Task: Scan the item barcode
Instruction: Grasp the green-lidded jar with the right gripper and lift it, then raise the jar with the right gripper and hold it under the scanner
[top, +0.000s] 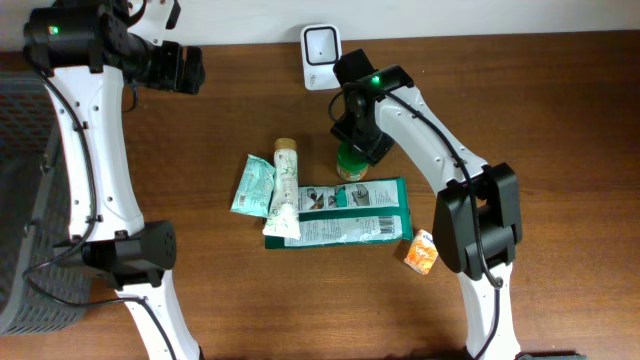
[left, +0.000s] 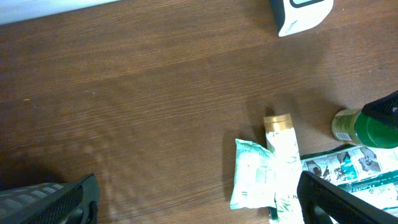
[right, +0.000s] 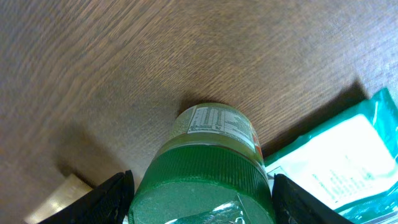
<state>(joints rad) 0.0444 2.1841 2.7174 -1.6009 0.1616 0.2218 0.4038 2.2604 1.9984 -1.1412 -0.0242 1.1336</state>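
Right pincer sits straight down over the small green-lidded jar with a printed label, one finger on each side of the lid and close against it. Can't tell from the wrist view if they're biting yet or just flanking. The jar stands upright on the brown wooden surface, just beside the top edge of the flat teal foil packets and apart from the white box-shaped barcode scanner at the far edge. Top-down on the lid makes sense: it's the one clear grab, and it leaves the label free to turn toward the scanner window. The barcode itself isn't readable here, only fine print. Left pincer hangs wide, holding nothing, parked at the far left corner, I'd guess to keep the jar-to-scanner lane free. The white tube with a gold cap, mint-green pouch and small orange sachet lie flat, with neither arm touching them.
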